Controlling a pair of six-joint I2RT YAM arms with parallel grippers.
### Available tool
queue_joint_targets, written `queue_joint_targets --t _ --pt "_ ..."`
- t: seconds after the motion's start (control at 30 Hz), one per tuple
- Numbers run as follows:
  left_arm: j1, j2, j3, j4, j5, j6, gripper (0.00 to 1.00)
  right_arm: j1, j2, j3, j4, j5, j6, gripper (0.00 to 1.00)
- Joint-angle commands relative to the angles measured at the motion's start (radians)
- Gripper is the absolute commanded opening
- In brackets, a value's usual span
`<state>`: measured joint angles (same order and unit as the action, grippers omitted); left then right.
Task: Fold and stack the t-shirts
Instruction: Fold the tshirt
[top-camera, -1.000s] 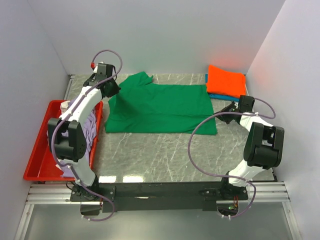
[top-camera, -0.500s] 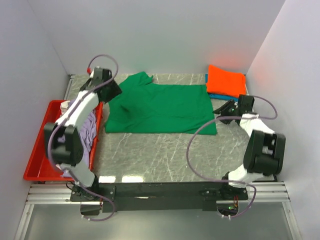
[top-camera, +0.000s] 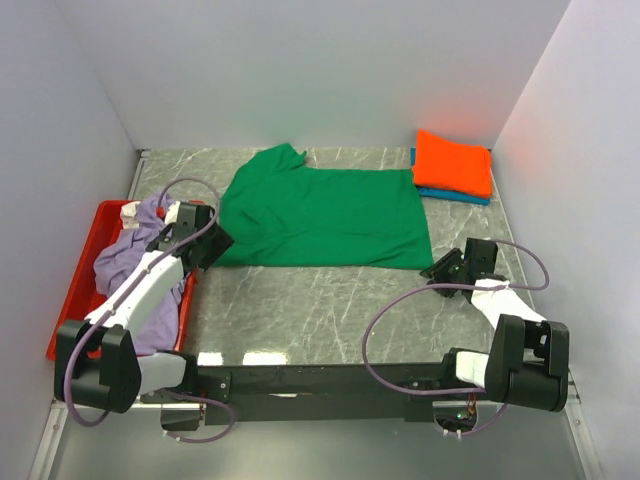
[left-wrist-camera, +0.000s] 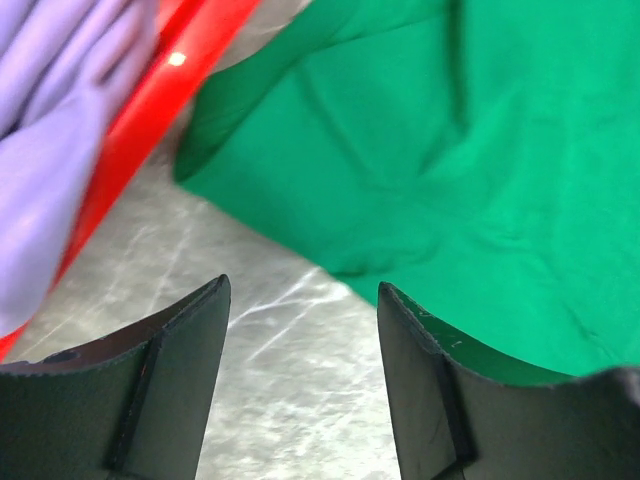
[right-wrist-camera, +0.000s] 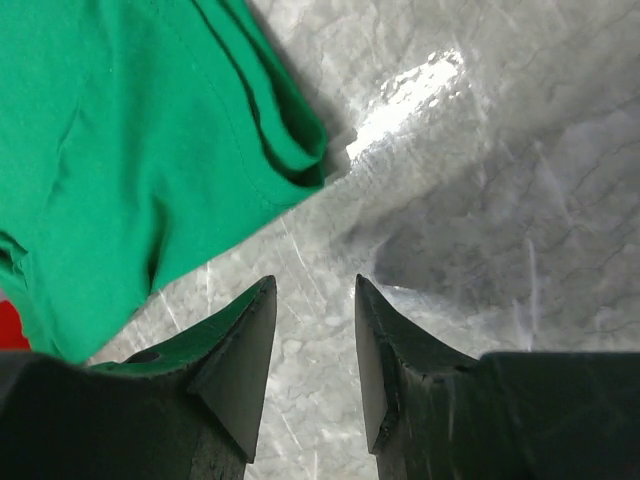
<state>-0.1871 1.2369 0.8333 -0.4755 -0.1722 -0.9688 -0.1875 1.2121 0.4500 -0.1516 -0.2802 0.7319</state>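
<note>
Top external view: left gripper (top-camera: 212, 246) gapes wide, right gripper (top-camera: 440, 268) half open, both empty beside the green shirt (top-camera: 320, 215); pinch its near corners evenly.

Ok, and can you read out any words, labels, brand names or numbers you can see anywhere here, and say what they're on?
No readable text in any view.
green t-shirt: plain, no print or tag showing.
orange t-shirt, blue t-shirt, lavender t-shirt: plain.
red tray: no label visible.
</note>
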Motion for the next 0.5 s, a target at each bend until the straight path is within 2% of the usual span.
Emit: queue_joint_targets --t 0.0,0.13,0.3,0.47 --pt "-0.003 -0.054 -0.054 0.055 -0.046 -0.038 0.66 -0.003 -0.020 0.004 0.049 0.041 -0.002 0.44" --pt "-0.003 -0.045 -0.069 0.061 -0.061 -0.028 0.66 -0.003 0.035 0.032 0.087 0.055 0.015 0.43" --pt "-0.003 -0.019 -0.086 0.071 -0.084 -0.028 0.65 -0.003 0.105 0.044 0.138 0.030 0.034 0.34" --pt "-0.003 0.012 -0.099 0.090 -0.102 -0.034 0.64 -0.004 0.158 0.035 0.185 0.004 0.046 0.31"
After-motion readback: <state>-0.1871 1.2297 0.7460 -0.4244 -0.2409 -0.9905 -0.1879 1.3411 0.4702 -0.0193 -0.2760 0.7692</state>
